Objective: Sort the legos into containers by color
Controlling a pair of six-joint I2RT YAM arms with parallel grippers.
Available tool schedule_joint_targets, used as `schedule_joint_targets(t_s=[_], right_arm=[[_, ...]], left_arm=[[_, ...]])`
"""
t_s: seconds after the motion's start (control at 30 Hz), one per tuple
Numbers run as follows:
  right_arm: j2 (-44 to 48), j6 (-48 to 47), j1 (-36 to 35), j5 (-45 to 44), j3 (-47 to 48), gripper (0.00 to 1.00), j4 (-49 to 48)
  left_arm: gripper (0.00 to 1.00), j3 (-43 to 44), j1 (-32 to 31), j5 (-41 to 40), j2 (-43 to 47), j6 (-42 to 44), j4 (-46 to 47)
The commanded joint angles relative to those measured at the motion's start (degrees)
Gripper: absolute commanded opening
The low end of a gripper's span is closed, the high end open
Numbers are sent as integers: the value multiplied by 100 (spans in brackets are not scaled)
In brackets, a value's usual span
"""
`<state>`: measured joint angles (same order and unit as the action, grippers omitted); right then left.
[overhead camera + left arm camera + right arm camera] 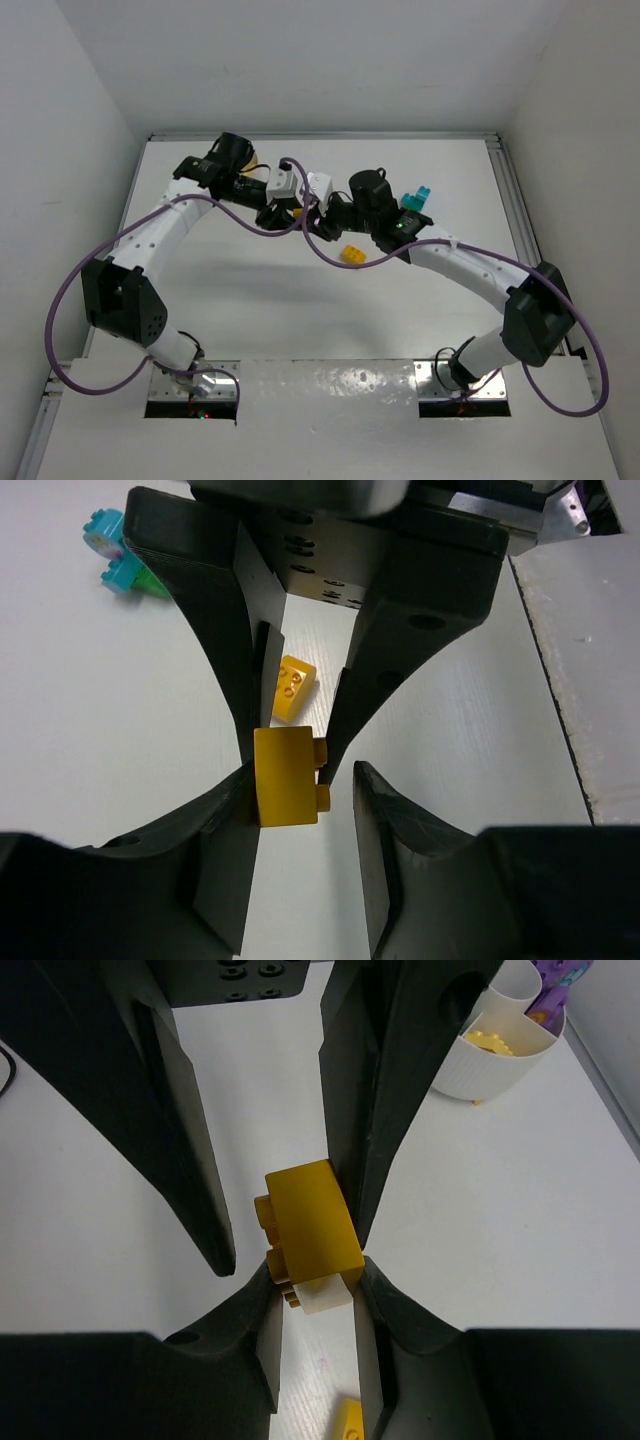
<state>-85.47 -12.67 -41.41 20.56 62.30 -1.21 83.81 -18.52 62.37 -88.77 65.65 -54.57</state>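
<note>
My right gripper (315, 1270) is shut on a yellow lego (310, 1222) held above the table, with a pale piece under it. My left gripper (303, 778) stands open around the same lego (287, 775): one finger touches it, the other finger (385, 830) stands a small gap away. The two grippers meet at the far middle of the table. A second yellow lego (352, 253) lies loose below them. A teal lego (417, 197) lies by the right wrist. The white bowl (490, 1072) holds a yellow lego (490, 1040) and a purple one (555, 985) in separate sections.
A green lego (150, 580) lies against the teal one (108, 545) on the white table. White walls close in the table at the left, back and right. A raised white ledge (590, 630) runs along one side.
</note>
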Motion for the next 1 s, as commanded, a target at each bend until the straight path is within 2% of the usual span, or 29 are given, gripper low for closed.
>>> schedule_joint_targets(t_s=[0.0,0.07,0.2,0.3,0.33,0.43,0.5,0.53,0.63,0.67,0.73,0.83,0.97], right_arm=[[30,19,-43,-87,186,0,-213],[39,1,-43,-131,142,0,-213],[57,10,-43,-175,115,0,-257],[48,19,-43,-201,115,0,-248],[57,19,-43,-227,89,0,-248],[39,193,-43,-411,10,0,-265],[57,631,-34,-692,-60,12,-441],[57,729,-34,-1128,-174,35,-519],[66,1072,45,-1982,-411,65,-836],[74,1195,89,-2038,-447,69,-871],[144,1756,220,-2292,-613,76,-1011],[285,1882,282,-2354,-947,76,-1337],[400,1996,291,-2276,-1124,77,-1356]], left_arm=[[38,197,-90,188,70,-87,130],[39,293,-90,153,71,-105,148],[22,311,-90,39,62,-140,192],[4,320,-90,38,62,-263,262],[0,311,-90,21,70,-420,349],[0,303,-81,-128,106,-946,857],[0,198,-55,-600,158,-1833,1558],[0,136,-29,-803,193,-2393,1841],[0,-101,243,-1786,290,-3178,2748],[0,-110,244,-1790,282,-3303,2889],[0,-93,471,-2665,203,-3585,3345],[0,-189,883,-3280,-43,-3707,3767],[0,310,1570,-3512,-929,-3858,4016]])
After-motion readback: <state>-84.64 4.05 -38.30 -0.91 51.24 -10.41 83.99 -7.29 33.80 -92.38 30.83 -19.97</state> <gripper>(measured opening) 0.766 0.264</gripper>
